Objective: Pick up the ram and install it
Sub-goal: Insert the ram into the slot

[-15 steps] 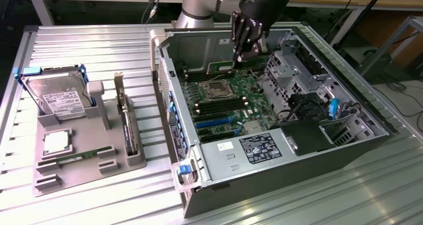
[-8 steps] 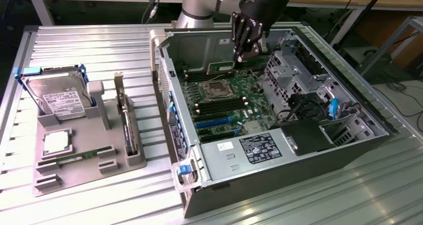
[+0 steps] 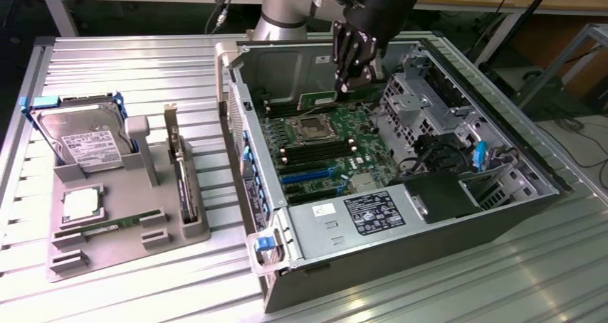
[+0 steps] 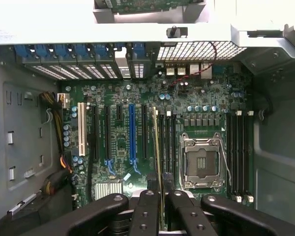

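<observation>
My gripper point(image 3: 346, 81) reaches down into the open computer case point(image 3: 285, 223), over the motherboard point(image 3: 328, 149). It is shut on the ram point(image 3: 320, 99), a thin green stick held by its top edge. In the wrist view the ram point(image 4: 157, 147) shows edge-on between my fingertips point(image 4: 168, 184), with the gripper point(image 4: 159, 189) above it. It hangs over the dark memory slots point(image 4: 168, 142) beside the CPU socket point(image 4: 202, 162). Whether its lower edge touches a slot I cannot tell.
More memory slots point(image 4: 238, 157) lie on the socket's other side. On the exterior view's left a grey tray point(image 3: 190, 230) holds a hard drive point(image 3: 87, 145), an upright card point(image 3: 181, 170) and a processor point(image 3: 82, 203). The case walls and drive cage point(image 3: 418, 99) close in around the arm.
</observation>
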Controlling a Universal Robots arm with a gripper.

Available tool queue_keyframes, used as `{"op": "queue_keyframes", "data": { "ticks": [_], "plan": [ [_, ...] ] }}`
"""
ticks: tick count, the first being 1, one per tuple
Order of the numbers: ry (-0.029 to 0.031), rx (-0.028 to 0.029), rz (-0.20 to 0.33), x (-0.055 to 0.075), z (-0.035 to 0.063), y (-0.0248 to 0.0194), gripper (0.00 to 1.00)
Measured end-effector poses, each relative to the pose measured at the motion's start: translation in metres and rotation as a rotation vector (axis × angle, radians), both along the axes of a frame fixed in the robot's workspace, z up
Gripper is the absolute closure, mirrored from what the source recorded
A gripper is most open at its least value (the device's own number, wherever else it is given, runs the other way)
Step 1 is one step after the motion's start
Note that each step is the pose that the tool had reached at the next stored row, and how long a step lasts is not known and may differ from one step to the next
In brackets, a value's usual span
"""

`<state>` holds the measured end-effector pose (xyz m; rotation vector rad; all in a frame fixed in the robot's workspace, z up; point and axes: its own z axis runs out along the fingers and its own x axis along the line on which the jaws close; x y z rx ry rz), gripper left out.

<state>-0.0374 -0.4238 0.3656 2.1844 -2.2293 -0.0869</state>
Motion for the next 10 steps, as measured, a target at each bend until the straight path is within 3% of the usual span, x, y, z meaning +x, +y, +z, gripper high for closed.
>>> {"op": "queue_keyframes", "data": {
  "ticks": [7, 10],
  "plan": [
    [-0.0003, -0.0001, -0.001, 0.0, -0.0126, 0.0, 0.86],
    [-0.0003, -0.0002, -0.033, 0.0, -0.0168, 0.0, 0.86]
  ]
}}
